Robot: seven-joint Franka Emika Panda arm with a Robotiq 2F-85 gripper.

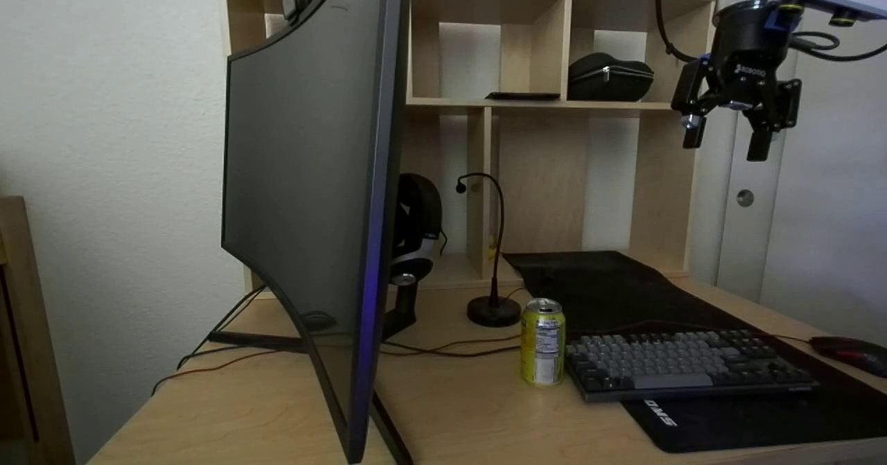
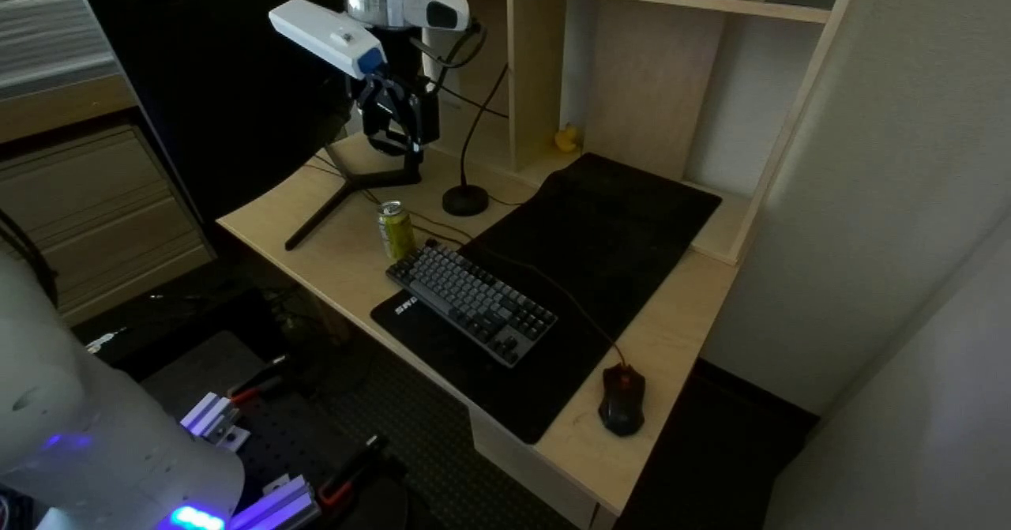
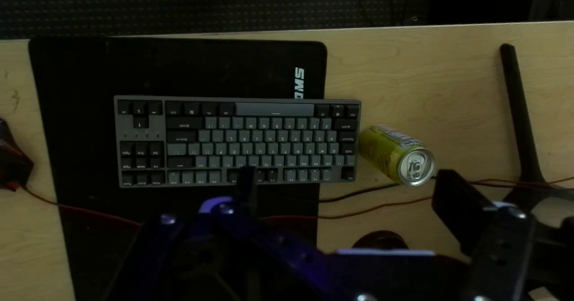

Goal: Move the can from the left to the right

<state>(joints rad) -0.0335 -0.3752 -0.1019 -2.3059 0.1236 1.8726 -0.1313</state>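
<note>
The can [image 1: 543, 344] is yellow-green with pale markings and a silvery top. It stands upright on the desk beside the end of the keyboard in both exterior views [image 2: 396, 231]. In the wrist view the can [image 3: 394, 154] shows from above, its top toward the jaws, apart from them. My gripper [image 1: 726, 143] is open and empty, pointing down, high above the desk. It also shows in both exterior views. In the wrist view the gripper's fingers [image 3: 345, 189] are wide apart with nothing between them.
A keyboard [image 1: 686, 361] lies on a black desk mat [image 2: 600, 222], with a mouse [image 2: 622, 400] at the far end. A large curved monitor [image 1: 305, 153] stands on the can's other side. A gooseneck microphone [image 1: 493, 310] and cables are behind the can, before a wooden shelf [image 1: 540, 188].
</note>
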